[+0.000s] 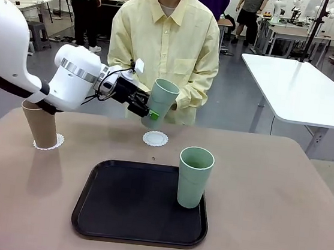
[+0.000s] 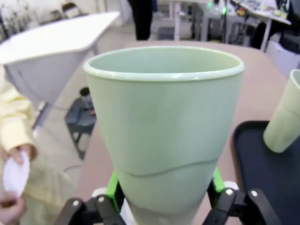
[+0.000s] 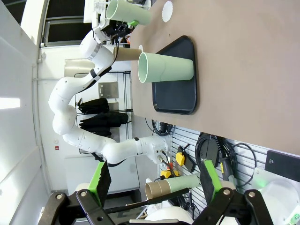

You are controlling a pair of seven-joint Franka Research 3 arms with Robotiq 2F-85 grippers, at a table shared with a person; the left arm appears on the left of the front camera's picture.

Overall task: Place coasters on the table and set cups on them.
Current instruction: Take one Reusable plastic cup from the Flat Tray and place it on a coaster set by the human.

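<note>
The beige tabletop (image 1: 276,222) carried a black tray (image 1: 114,215) at my near edge, and one sage green cup (image 1: 195,176) stood upright in the tray's right side. Just past the tray, a bare doily (image 1: 155,139) lay flat on the table's middle. In the front view, the left gripper (image 1: 151,113) hung just above and behind that doily. Its green pads were clamped on the lower part of a second green cup (image 1: 161,100), which was tilted with its mouth towards the right. Off to the left, the tan cup (image 1: 40,125) stood upright on its own doily (image 1: 56,143).

At the far side stood a person in a pale yellow shirt (image 1: 164,46). In the left wrist view their hand (image 2: 14,187) held something white, probably a third doily, though it was blurred.

The right gripper (image 3: 154,183) had its fingers wide apart, with nothing between them.
</note>
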